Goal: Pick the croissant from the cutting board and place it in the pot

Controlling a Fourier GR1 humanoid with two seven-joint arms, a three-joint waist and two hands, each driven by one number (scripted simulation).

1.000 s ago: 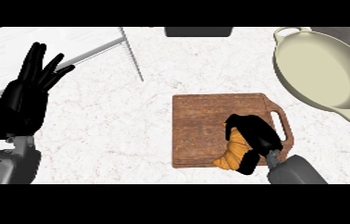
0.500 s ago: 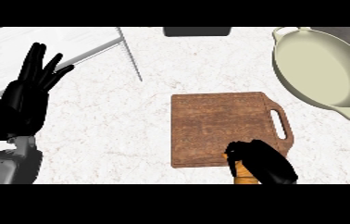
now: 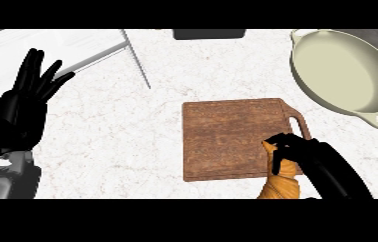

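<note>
A golden croissant (image 3: 282,183) is held over the near right corner of the brown wooden cutting board (image 3: 229,136). My right hand (image 3: 306,156) is shut on it, fingers curled round its upper part. The cream pot (image 3: 336,71) stands at the far right, partly cut off by the view's edge. My left hand (image 3: 28,103) rests open at the left edge with its fingers up.
A sink edge with a metal divider (image 3: 137,61) lies at the far left. A dark object (image 3: 209,34) sits at the counter's back edge. White marble counter (image 3: 111,136) lies between the board and my left hand.
My right hand has pulled the croissant from the middle of the board's right side toward the near edge, then a little back up and to the right. The left hand has stayed still.
</note>
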